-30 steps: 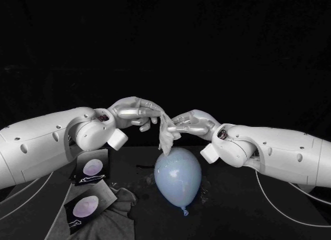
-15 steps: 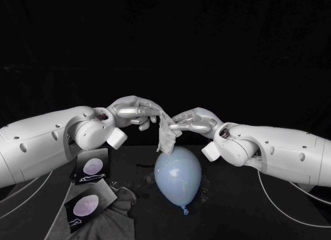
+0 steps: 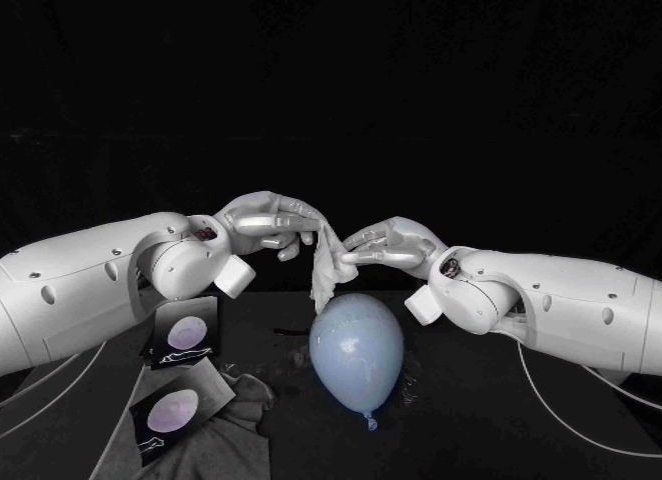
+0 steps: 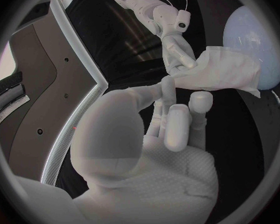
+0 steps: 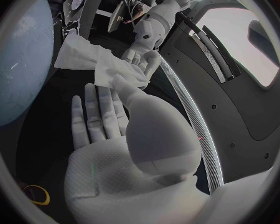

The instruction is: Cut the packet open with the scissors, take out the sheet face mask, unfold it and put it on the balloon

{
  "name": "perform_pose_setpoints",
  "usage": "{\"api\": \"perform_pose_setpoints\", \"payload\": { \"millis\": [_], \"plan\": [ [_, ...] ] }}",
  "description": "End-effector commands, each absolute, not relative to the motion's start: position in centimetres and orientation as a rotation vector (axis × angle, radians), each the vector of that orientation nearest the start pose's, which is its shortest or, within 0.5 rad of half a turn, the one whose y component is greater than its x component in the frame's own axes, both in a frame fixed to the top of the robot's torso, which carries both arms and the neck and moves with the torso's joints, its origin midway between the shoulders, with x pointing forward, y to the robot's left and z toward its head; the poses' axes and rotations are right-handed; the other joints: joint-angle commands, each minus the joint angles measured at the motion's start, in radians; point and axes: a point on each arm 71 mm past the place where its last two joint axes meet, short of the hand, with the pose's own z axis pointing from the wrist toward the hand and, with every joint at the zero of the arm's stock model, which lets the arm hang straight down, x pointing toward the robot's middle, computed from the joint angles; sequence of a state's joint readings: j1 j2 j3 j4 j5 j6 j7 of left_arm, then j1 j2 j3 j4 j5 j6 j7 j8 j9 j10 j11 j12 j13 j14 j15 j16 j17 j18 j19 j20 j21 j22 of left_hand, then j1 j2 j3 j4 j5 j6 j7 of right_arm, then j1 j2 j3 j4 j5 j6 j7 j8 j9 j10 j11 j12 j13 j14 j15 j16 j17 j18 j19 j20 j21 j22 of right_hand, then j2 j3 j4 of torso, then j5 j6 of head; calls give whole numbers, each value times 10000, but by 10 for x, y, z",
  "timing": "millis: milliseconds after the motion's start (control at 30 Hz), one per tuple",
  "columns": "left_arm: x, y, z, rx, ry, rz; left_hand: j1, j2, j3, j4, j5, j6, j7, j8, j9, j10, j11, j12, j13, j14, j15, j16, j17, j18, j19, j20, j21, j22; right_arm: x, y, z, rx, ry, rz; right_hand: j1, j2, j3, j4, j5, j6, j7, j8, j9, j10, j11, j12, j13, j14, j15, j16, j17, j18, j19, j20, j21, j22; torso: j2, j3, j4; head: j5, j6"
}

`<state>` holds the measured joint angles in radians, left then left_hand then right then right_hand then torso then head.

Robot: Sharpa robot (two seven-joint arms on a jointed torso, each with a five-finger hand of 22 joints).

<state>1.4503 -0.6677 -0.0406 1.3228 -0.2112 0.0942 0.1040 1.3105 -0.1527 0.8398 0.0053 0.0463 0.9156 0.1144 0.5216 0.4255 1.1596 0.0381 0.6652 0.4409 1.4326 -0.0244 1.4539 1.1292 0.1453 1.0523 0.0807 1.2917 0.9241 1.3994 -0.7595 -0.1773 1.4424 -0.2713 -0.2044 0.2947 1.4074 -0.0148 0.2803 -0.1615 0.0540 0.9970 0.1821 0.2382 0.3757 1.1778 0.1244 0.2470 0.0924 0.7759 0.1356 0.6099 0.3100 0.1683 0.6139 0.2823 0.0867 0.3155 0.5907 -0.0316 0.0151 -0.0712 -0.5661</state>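
A white sheet mask (image 3: 327, 266) hangs crumpled between my two hands, just above the pale blue balloon (image 3: 357, 348), which lies on the table with its knot toward me. My left hand (image 3: 268, 224) pinches the mask's upper edge. My right hand (image 3: 387, 246) reaches for its other side with thumb and finger. In the left wrist view my left hand (image 4: 168, 122) reaches to the mask (image 4: 224, 72), with the right hand (image 4: 175, 50) and the balloon (image 4: 252, 40) beyond. From the right wrist, my right hand (image 5: 112, 119) reaches for the mask (image 5: 93, 62) beside the balloon (image 5: 22, 69).
Two dark packets with a round pale picture, one (image 3: 180, 338) behind the other (image 3: 170, 414), lie at the left under my left arm. A grey cloth (image 3: 233, 412) is bunched beside them. A yellow loop (image 5: 38, 194) lies on the table below my right hand.
The mask hangs slightly narrower and my right hand has shifted a touch. My left hand keeps its hold; the balloon has not moved.
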Motion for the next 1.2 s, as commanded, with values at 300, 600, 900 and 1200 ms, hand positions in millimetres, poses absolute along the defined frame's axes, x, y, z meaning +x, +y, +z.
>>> {"api": "perform_pose_setpoints", "payload": {
  "millis": [300, 600, 900, 1200],
  "plan": [
    [542, 150, -73, -6226, 17829, -16427, -3, 78, -21, -54, 55, 33, 43, 40, 864, -73, 2, 71, 19, -40, 11, 38, 4, -59, 43, -10, 57, 9, 514, -180, -134, 6250, 15938, 14092, -422, 201, 2179, -562, -57, 383, -311, 1329, 850, 437, -417, 1437, 943, 1182, -576, 1151, 443, 186, 1311, -486, 824, 369, 2, 2, 7, 1, 0],
    [544, 154, -74, -6213, 17658, -16108, -79, 91, -119, 8, 45, -31, 57, 29, 892, -148, 24, 62, 11, -60, 34, 45, -14, -43, -57, 9, 12, -88, 511, -186, -131, 6419, 15508, 13598, -599, 89, 2525, -619, -58, 325, -354, 1541, 1018, 410, -451, 1602, 1075, 1241, -617, 1218, 467, 182, 1368, -539, 1054, 580, -2, 5, -4, 4, 26],
    [549, 161, -81, -6573, 16890, -15559, -100, 81, -998, 274, 46, -772, 394, -304, 729, -1562, 416, -841, -555, -1842, 410, -997, -3039, 337, -2294, 336, -1395, -2321, 512, -187, -113, 6098, 15042, 13084, -663, 48, 2665, -653, -58, 332, -384, 1629, 1078, 439, -478, 1662, 1116, 1296, -648, 1257, 479, 180, 1387, -570, 1192, 714, -9, -4, 3, -21, 104],
    [551, 167, -94, -7016, 16527, -15110, -335, -312, -2065, 1027, 42, -1394, 803, -568, 202, -2765, 999, -1819, -1511, -4916, 1014, -2815, -6049, 273, -3378, 968, -2926, -3101, 520, -184, -83, 5447, 14212, 12540, -676, 51, 2734, -667, -58, 320, -393, 1661, 1101, 460, -487, 1690, 1136, 1308, -666, 1266, 482, 172, 1380, -577, 1267, 792, -3, -13, 3, -77, 180]
  ]
}}
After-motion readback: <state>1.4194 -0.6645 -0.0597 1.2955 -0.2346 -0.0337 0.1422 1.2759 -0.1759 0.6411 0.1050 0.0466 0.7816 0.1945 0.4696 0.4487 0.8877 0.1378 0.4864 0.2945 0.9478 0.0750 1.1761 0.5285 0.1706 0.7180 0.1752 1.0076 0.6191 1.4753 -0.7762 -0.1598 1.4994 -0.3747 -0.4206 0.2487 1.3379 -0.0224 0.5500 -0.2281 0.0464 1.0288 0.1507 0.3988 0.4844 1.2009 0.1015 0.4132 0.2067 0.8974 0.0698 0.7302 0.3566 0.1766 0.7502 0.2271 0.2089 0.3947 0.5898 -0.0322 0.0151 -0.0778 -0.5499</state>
